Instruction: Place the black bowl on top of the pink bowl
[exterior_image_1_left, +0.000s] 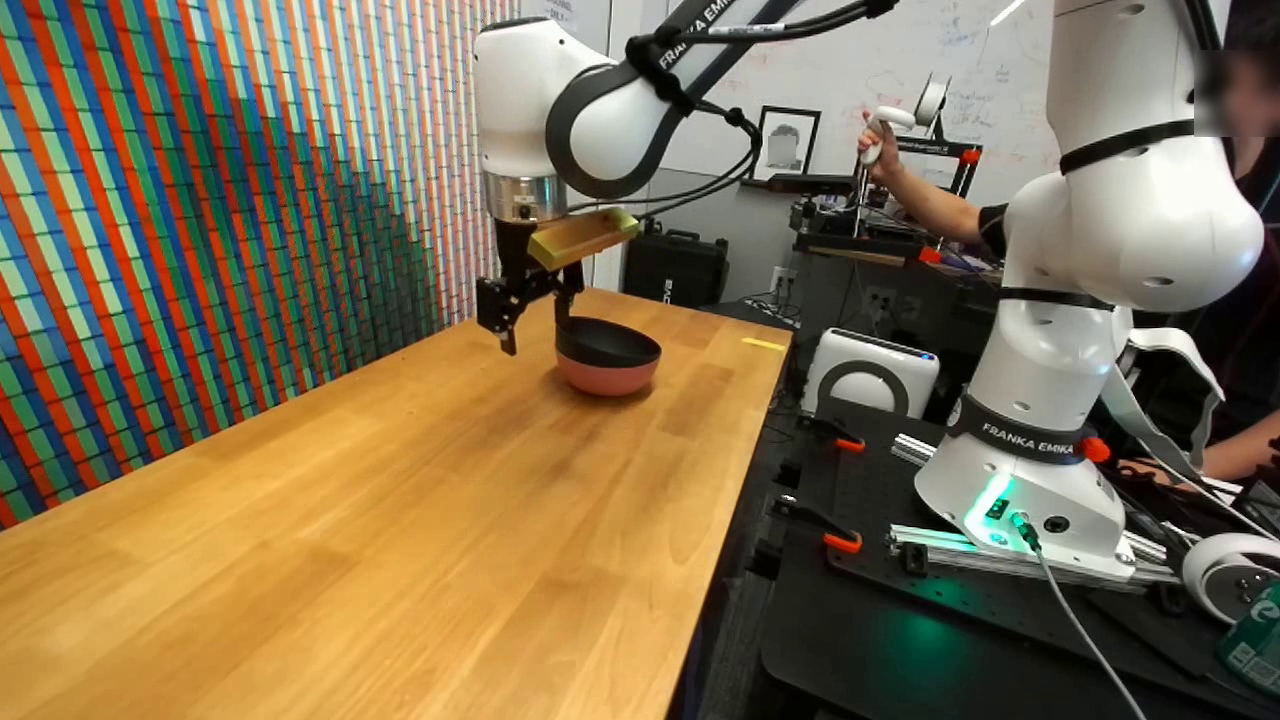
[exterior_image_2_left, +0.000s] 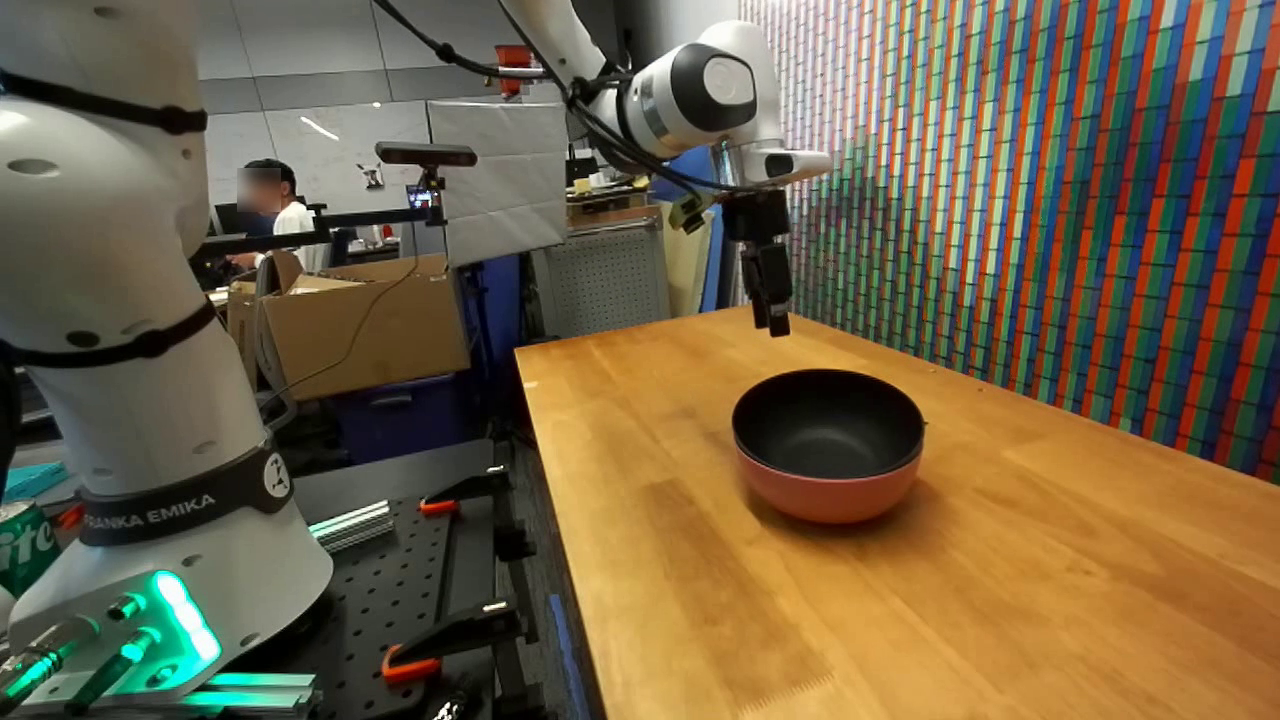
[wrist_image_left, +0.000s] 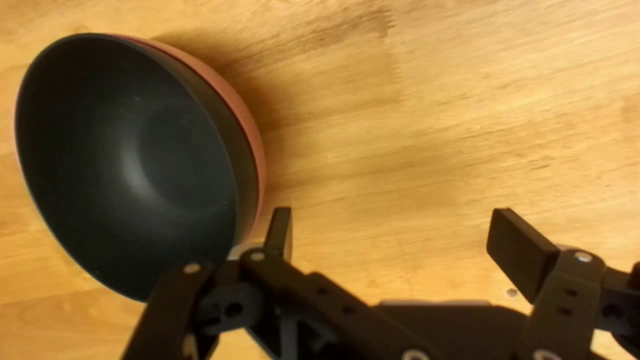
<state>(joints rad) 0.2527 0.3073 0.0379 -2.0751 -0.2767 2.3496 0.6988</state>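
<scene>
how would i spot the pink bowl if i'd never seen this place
Find the wooden table beside the multicoloured wall. On it sits the pink bowl, with the black bowl nested inside it. Unlike that one, it rests directly on the table, and its visible outside is salmon-pink, not black.

The upper bowl is sitting in the lower bowl, which is resting on the desk. In the wrist view, both are lying to the upper left of the pincer. In an exterior view, the desk is standing between a backdrop, left, and the arm's base, right.
</scene>
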